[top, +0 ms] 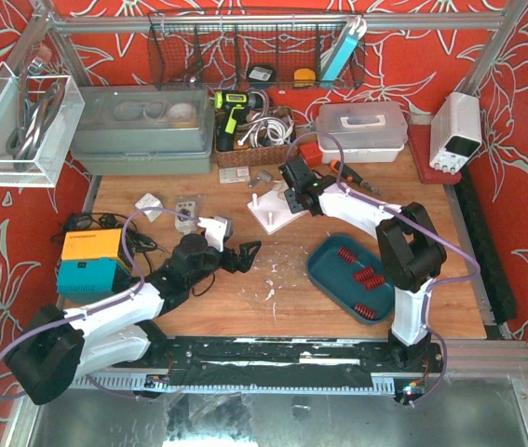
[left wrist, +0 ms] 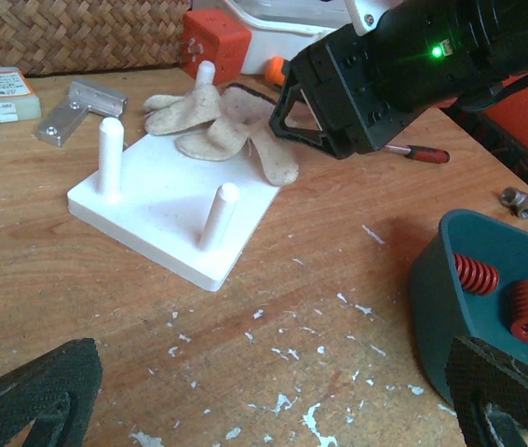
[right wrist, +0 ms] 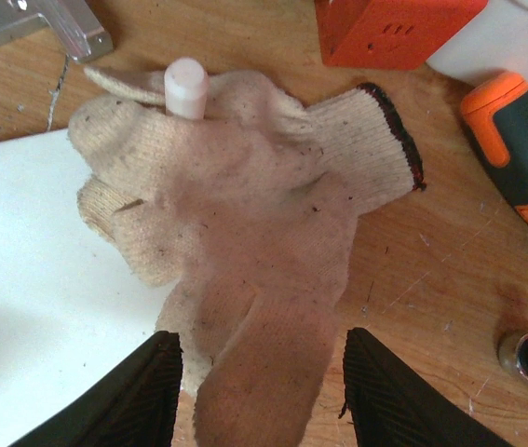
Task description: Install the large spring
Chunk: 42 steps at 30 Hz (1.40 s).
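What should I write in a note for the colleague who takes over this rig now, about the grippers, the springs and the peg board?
Left gripper: open, empty, low over the table, facing the peg board.
Right gripper: open, one finger on each side of the glove, nothing gripped.
Red springs: in the teal tray; I cannot tell which is the large one.
The glove lies over one board corner, around one peg; the other two are bare.
Done: nothing installed.
To do: probably clear the glove, then fetch the spring and set it on a peg.
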Tool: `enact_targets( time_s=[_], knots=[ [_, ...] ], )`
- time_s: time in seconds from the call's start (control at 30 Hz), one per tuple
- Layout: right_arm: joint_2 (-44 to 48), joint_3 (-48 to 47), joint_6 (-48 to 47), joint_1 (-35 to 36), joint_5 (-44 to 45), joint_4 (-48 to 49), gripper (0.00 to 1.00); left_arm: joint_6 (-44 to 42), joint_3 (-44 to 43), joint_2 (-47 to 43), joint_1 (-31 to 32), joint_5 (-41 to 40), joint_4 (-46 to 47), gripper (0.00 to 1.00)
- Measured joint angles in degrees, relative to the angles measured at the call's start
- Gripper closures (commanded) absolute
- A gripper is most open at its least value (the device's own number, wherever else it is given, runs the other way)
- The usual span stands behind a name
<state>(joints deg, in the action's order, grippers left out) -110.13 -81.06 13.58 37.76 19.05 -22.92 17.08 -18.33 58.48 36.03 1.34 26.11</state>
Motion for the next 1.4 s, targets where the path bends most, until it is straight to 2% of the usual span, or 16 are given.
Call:
enact_targets(
  time_s=[0.27, 0.53, 0.83, 1.1, 1.27, 1.4],
  knots=[
    [-0.8, 0.0, -0.8, 0.0, 0.9, -0.9, 0.75, -0.2, 0.0, 1.0, 0.0, 0.0, 0.0, 0.0],
    [0.1, 0.0, -1.9, 0.0, 3.1, -0.7, 0.94, -0.4, -0.3, 1.7, 0.0, 0.0, 0.0, 0.0],
    [2.1, -1.7, -3.1, 0.0, 5.2, -1.1, 1.0, -0.4, -0.5, 2.3, 0.0, 0.0, 0.0, 0.0],
    [6.3, -1.8, -3.8, -1.0, 8.1, -1.2, 1.0, -0.4, -0.5, 2.6, 0.0, -0.2, 0.1, 0.0],
    [14.0, 0.7, -3.6, -4.9, 10.5, 0.2, 1.0, -0.3, -0.5, 3.4, 0.0, -0.2, 0.1, 0.0],
    [20.8, 4.9, -2.5, -11.2, 11.4, 2.1, 1.0, -0.3, -0.5, 3.9, 0.0, -0.2, 0.1, 0.0]
  ],
)
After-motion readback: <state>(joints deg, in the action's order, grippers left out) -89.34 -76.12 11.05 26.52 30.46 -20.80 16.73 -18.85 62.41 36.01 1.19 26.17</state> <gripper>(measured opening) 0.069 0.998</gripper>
